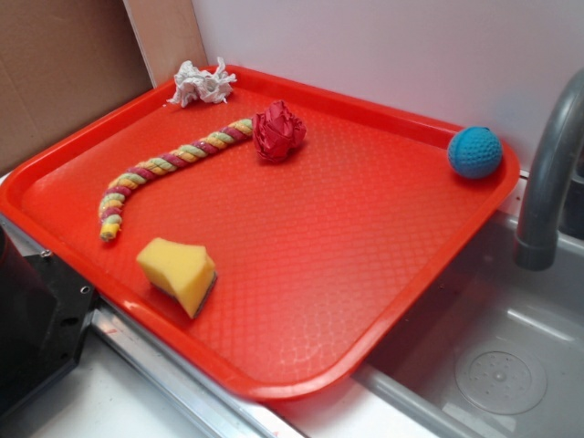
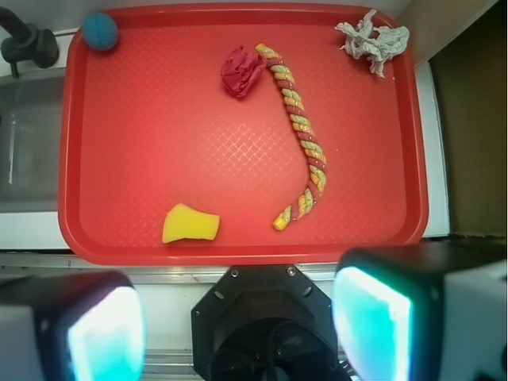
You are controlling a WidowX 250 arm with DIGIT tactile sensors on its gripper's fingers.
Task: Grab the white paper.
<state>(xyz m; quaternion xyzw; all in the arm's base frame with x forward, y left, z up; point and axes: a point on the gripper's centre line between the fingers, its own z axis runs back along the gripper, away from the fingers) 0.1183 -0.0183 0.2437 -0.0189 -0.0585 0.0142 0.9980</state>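
Gripper (image 2: pixel 238 321) sits high and back from the tray, off its near edge; in the wrist view both fingers (image 2: pixel 373 321) stand wide apart with nothing between them. Empty, fully spread as far as I can judge.

Tray (image 2: pixel 159 238) is directly ahead. Nearest to me: the yellow sponge (image 2: pixel 190 224), then the tail of the twisted rope (image 2: pixel 300 127), which runs away toward the far side and ends beside the red paper ball (image 2: pixel 240 70). Blue ball (image 2: pixel 100 31) is in the far left corner by the faucet (image 2: pixel 28 44).

White paper (image 2: pixel 371 40) lies in the far right corner, close to the rim, well apart from the red ball. It looks slightly longer across the view. My move: forward and right, then down.
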